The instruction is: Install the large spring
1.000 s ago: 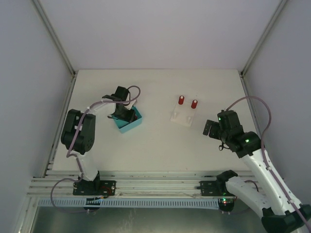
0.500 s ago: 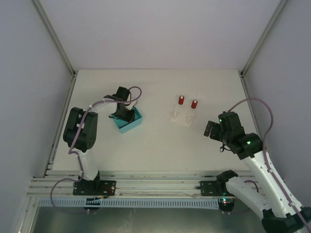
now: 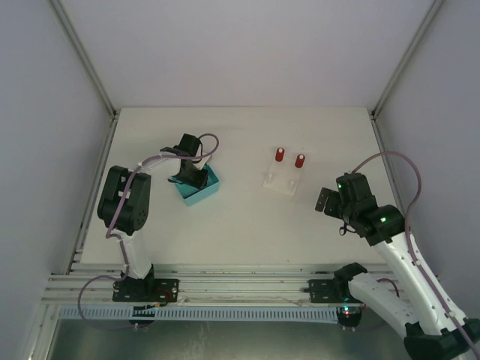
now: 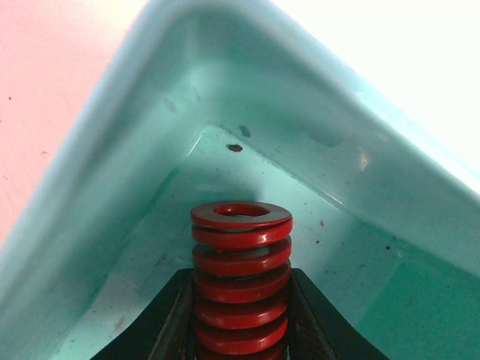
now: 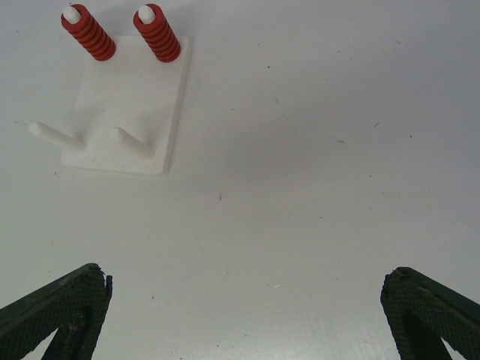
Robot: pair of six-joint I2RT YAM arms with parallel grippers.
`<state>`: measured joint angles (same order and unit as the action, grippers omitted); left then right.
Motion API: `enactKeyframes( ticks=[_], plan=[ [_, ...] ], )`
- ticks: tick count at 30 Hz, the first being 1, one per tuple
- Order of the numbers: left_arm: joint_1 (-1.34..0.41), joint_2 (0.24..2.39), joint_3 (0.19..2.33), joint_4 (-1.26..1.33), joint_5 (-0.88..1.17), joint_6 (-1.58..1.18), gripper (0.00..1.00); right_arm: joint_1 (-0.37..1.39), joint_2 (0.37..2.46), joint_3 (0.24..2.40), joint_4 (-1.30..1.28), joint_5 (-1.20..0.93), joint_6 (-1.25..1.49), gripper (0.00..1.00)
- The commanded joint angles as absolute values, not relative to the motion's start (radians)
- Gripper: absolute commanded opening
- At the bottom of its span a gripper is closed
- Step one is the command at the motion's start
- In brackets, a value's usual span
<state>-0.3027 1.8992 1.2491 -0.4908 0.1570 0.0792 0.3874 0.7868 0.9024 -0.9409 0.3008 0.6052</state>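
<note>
Inside the teal bin (image 4: 112, 150) a large red spring (image 4: 241, 255) stands on end, and my left gripper (image 4: 240, 279) is shut on its lower coils, both black fingers pressed against its sides. From above, the left gripper (image 3: 189, 176) reaches down into the bin (image 3: 205, 190). The white peg base (image 5: 127, 97) lies to the right with two smaller red springs (image 5: 88, 34) (image 5: 157, 34) on its back pegs and two bare front pegs (image 5: 56, 135) (image 5: 131, 141). My right gripper (image 5: 244, 315) hovers wide open just short of the base, holding nothing.
The peg base (image 3: 281, 182) sits mid-table between the two arms, the right gripper (image 3: 324, 201) a little to its right. Grey walls enclose the white table on three sides. An aluminium rail runs along the near edge.
The left gripper's fingers have drawn in onto the spring inside the bin. The right arm has shifted only slightly.
</note>
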Motion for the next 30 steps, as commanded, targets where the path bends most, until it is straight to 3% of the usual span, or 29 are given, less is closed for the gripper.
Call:
enactKeyframes(
  ticks=[1,9,22,30],
  plan=[
    [-0.301,1.893,1.271,-0.514,0.148,0.084,0.23,0.391,0.785,0.946,-0.965,0.320,0.588,1.00],
    [-0.300,1.831,1.317,-0.536,0.137,0.070,0.14,0.391,0.841,0.977,-1.005,0.258,0.570,1.00],
    [-0.304,1.684,1.328,-0.524,0.148,0.020,0.09,0.391,0.941,1.097,-1.057,0.084,0.680,0.95],
    [-0.305,1.599,1.298,-0.411,0.390,-0.028,0.08,0.393,1.131,1.264,-1.130,-0.060,0.718,0.86]
  ],
)
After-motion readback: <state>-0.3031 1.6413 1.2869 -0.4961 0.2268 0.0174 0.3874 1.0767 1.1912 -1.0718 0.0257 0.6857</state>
